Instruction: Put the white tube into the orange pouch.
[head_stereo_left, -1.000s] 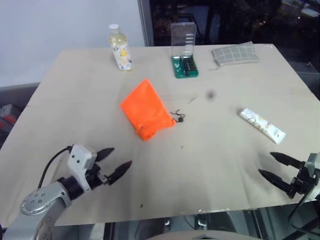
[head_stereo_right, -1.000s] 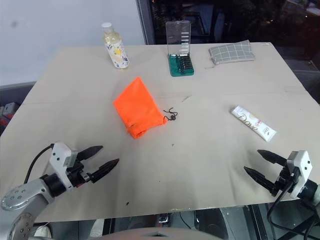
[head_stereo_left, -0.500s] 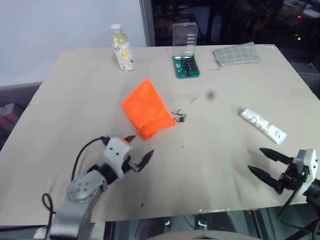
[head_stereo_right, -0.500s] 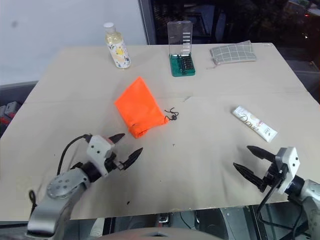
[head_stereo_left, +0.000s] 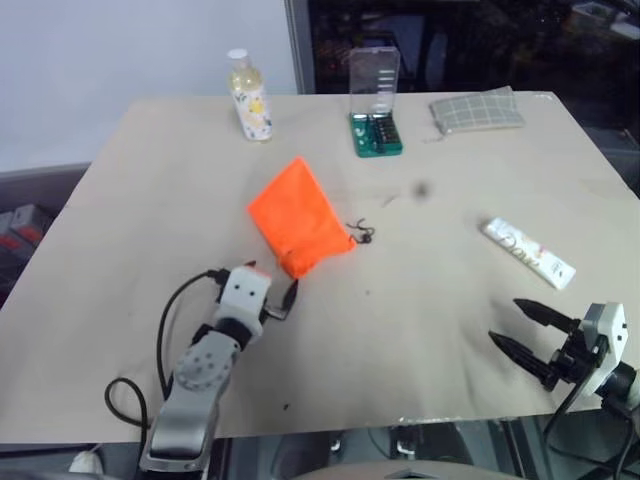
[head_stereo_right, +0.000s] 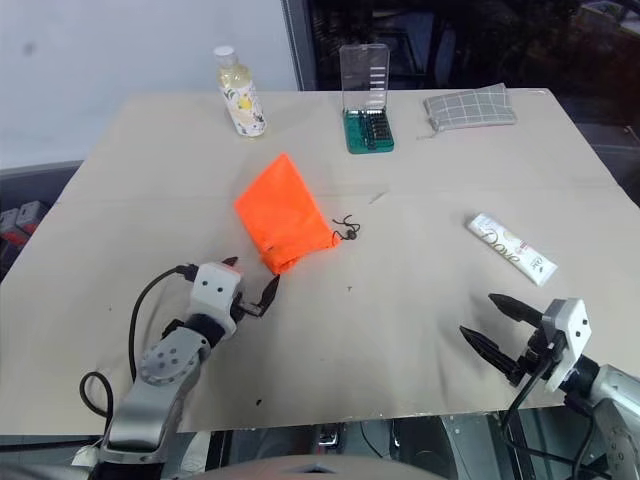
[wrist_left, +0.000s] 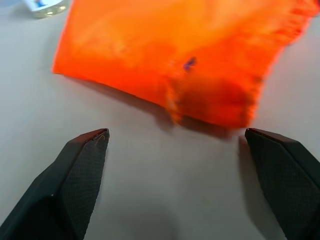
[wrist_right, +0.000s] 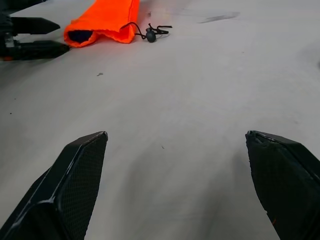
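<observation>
The orange pouch (head_stereo_left: 298, 218) lies flat mid-table, its open mouth toward the near edge and its dark cord (head_stereo_left: 360, 233) trailing to the right. My left gripper (head_stereo_left: 272, 282) is open just short of that mouth, one finger at each side, touching nothing; the left wrist view has the pouch (wrist_left: 170, 50) close ahead of the open gripper (wrist_left: 176, 132). The white tube (head_stereo_left: 527, 253) lies alone at the right. My right gripper (head_stereo_left: 505, 322) is open and empty near the front right corner, nearer than the tube. The right wrist view shows the pouch (wrist_right: 105, 20) far off.
Along the table's far edge stand a clear yellowish bottle (head_stereo_left: 249, 96), a green bit case (head_stereo_left: 375, 120) with its clear lid up, and a grey checked pouch (head_stereo_left: 477, 109). The table's front edge (head_stereo_left: 400, 425) runs just below both arms.
My left gripper has swung forward and to the right, from the near left of the table up to the pouch's mouth. The right gripper has drifted a little to the left, still open.
</observation>
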